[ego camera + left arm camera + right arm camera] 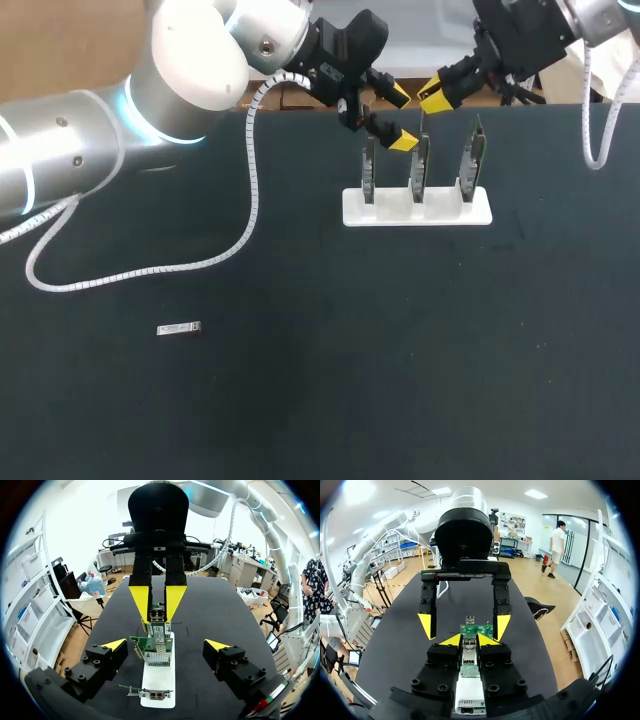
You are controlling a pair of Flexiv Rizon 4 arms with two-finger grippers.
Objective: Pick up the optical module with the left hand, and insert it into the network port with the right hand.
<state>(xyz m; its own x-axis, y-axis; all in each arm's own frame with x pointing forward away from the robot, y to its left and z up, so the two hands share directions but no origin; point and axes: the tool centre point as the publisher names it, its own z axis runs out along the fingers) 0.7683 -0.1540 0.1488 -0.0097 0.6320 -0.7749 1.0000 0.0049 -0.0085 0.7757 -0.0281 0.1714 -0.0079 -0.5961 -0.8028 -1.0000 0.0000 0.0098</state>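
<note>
A white stand [417, 207] holds three upright network cards: left [368, 172], middle [420, 168] and right [473, 160]. My right gripper [432, 97] hangs over the middle card, shut on a small silver optical module [469, 655]. In the left wrist view that module [157, 616] sits between the right gripper's yellow tips at the top of the green card [152, 652]. My left gripper [400, 118] is open and straddles the same card [476, 629] from the other side, its fingertips [114, 645] wide apart and touching nothing. Another silver module [180, 328] lies flat on the mat at the front left.
The black mat [400, 360] covers the whole table. A white coiled cable [240, 235] from the left arm loops down onto the mat left of the stand. Another coiled cable [592, 130] hangs from the right arm at the far right.
</note>
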